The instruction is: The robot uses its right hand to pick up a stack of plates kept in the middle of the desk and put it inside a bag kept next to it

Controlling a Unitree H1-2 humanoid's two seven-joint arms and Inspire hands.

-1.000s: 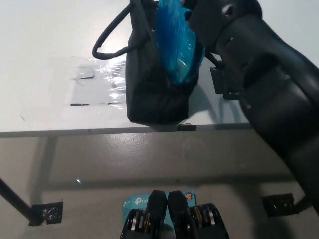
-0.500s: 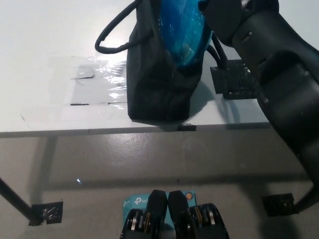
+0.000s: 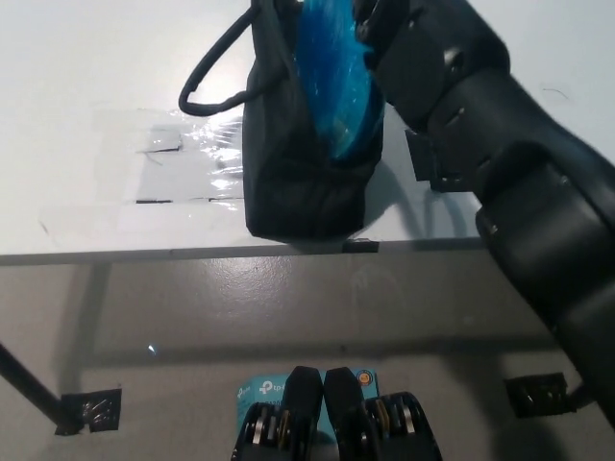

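Plates tilted in the bag's mouth

Head view: "tp-link" shows on a teal box [image 3: 261, 389] on the floor. Blue plates [image 3: 332, 77] sit tilted inside the black bag [image 3: 288, 182] on the white table [image 3: 86, 86]. The right hand [image 3: 380, 14] is cut off at the top; its grip cannot be told.

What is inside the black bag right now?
The blue stack of plates sits partly in the black bag, its upper part showing at the opening. The bag's wall hides its lower part, and the right arm covers the hand.
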